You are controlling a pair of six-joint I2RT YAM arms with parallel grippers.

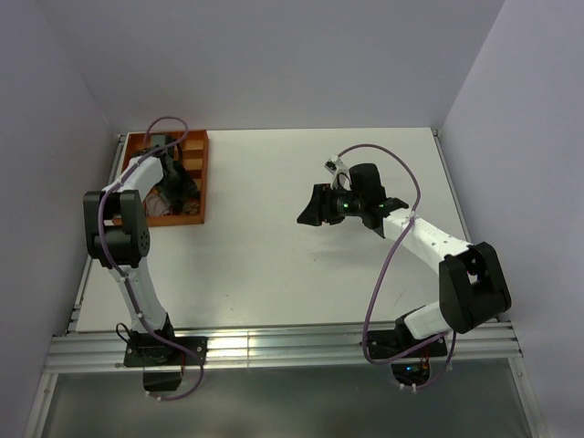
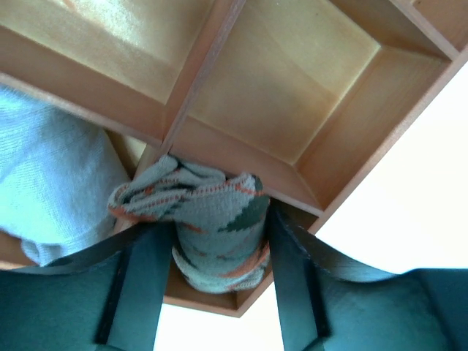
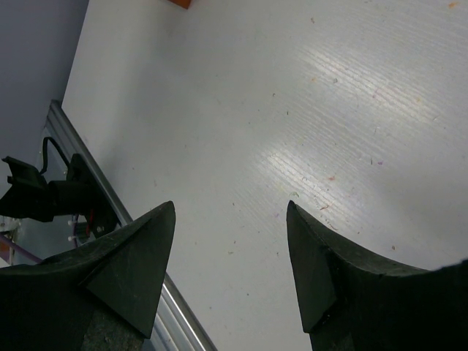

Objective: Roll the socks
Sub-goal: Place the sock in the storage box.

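Observation:
The socks (image 2: 216,208) are one rolled bundle, pale grey-green with red and dark argyle diamonds on the outside. It sits in a corner compartment of the orange wooden tray (image 2: 292,95). My left gripper (image 2: 218,223) has a finger on each side of the roll and is opening. In the top view, the left gripper (image 1: 175,187) reaches into the tray (image 1: 200,173) at the far left and hides most of the bundle. My right gripper (image 1: 310,208) hovers open and empty over the middle of the table, and it also shows in the right wrist view (image 3: 230,206).
A pale blue-white cloth roll (image 2: 51,183) lies in the tray compartment beside the socks. Wooden dividers (image 2: 208,73) split the tray into compartments. The white table (image 1: 274,265) lies between the arms. The table's metal front rail (image 3: 95,175) is at the left of the right wrist view.

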